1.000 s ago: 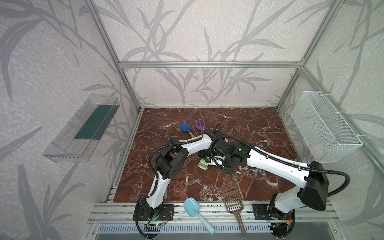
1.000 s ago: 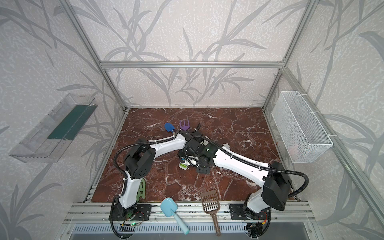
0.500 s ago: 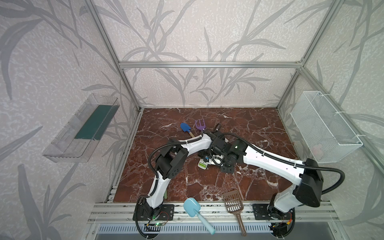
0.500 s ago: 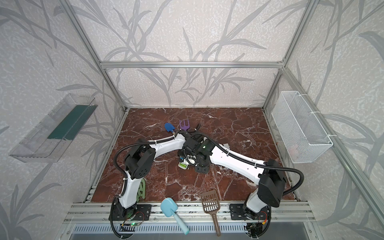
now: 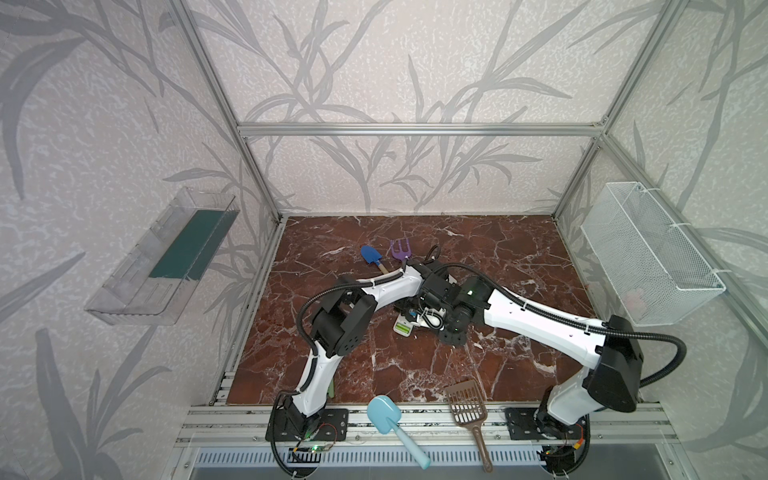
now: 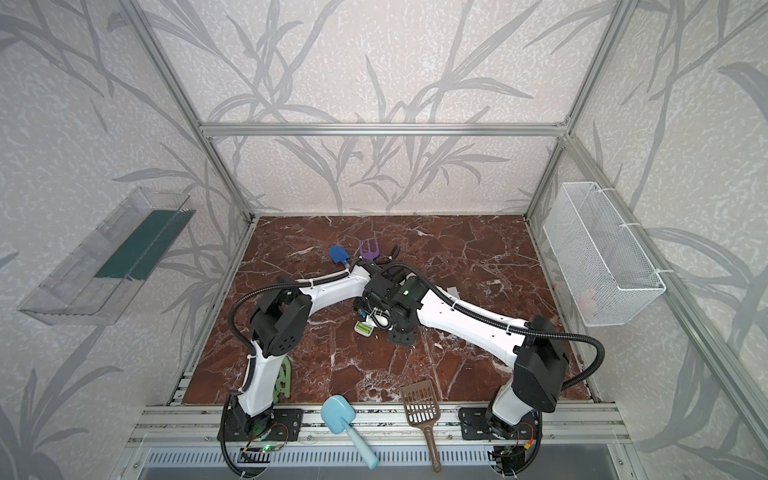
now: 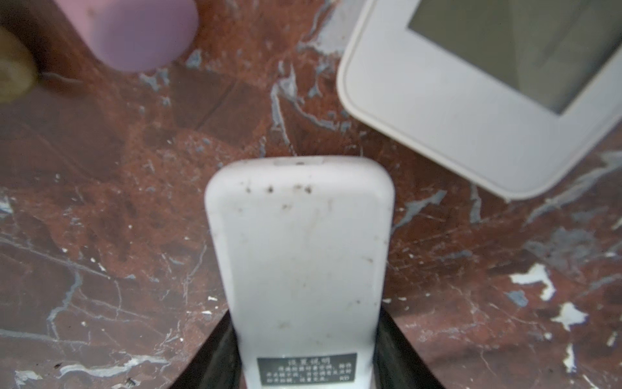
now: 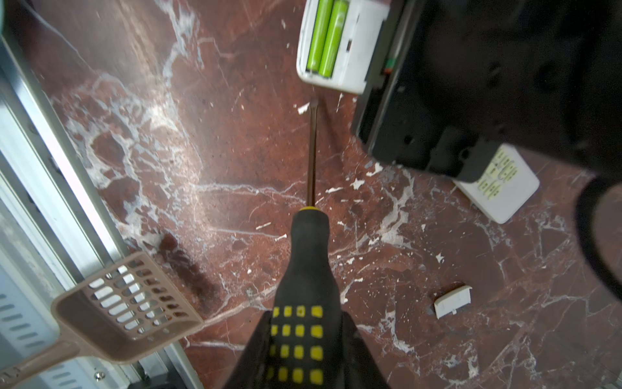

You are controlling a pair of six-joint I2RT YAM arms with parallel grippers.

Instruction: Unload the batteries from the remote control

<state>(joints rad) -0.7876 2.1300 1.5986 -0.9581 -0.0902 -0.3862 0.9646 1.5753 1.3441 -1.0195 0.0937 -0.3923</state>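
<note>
We note the tabletop (image 8: 188, 161) as red-brown marble-look stone, smooth, faintly glossy, chipped white in spots. We log the remote control (image 7: 299, 252) as matt white plastic, dirt-speckled; batteries (image 8: 324, 37) with a glossy lime-green wrap; screwdriver (image 8: 308, 269) with a matt black rubbery handle, yellow inserts and a bare metal shaft; scoop (image 8: 111, 340) in smooth brown plastic; basket (image 5: 648, 257) in white wire mesh; frame rail (image 8: 33, 134) in dull brushed metal.

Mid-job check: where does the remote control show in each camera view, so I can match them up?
Both top views: remote control lies mid-table beneath the two meeting wrists, with only its open battery end showing.
Left wrist: close up, label side showing, clamped in the left pincer.
Right wrist: open battery end just past the screwdriver tip.
Shared landmark: the lime-green batteries, visible in both top views and right wrist, not left wrist.
</note>
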